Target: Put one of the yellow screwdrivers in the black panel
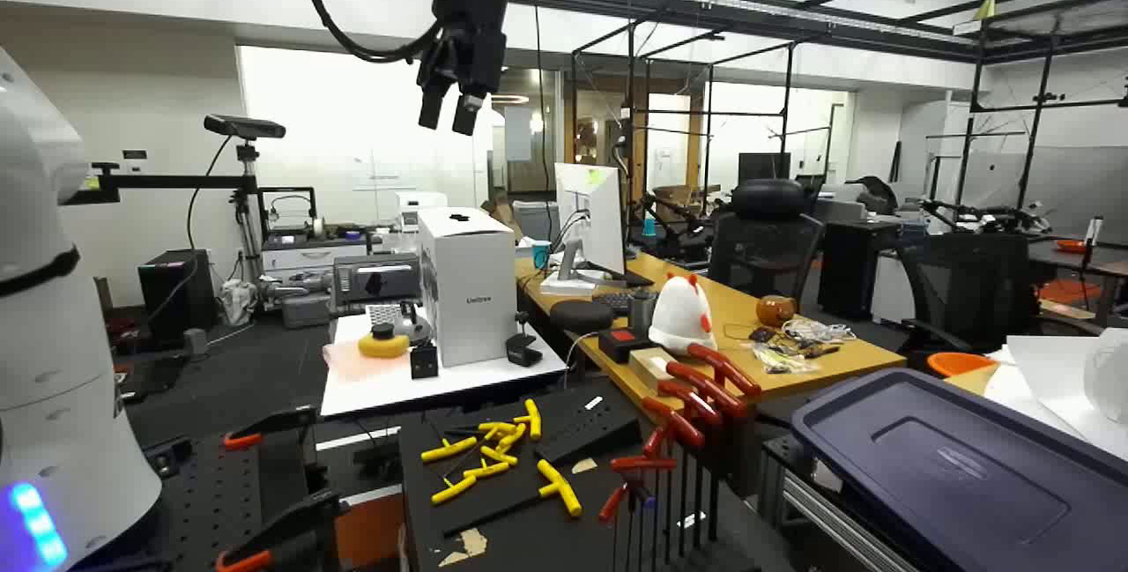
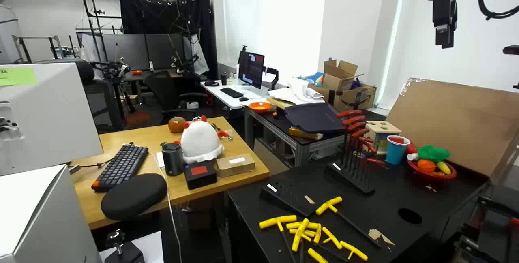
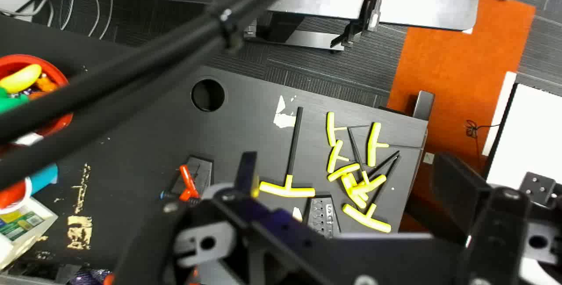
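The black two-fingered gripper (image 1: 448, 114) hangs high above the black desk (image 3: 246, 122), its fingers spread wide apart. A tangle of yellow T-handled screwdrivers (image 3: 344, 172) with dark shafts lies near one corner of the desk, one thin shaft reaching the edge. A lone yellow T-handled screwdriver (image 3: 287, 190) lies near the tangle, just beside a black wedge-shaped block (image 2: 287, 203) with rows of holes. Between that block and a light-blue cup (image 2: 395, 153) stands the small black tool-rack panel (image 2: 350, 180), bearing upright shafts topped with red handles (image 2: 354, 126).
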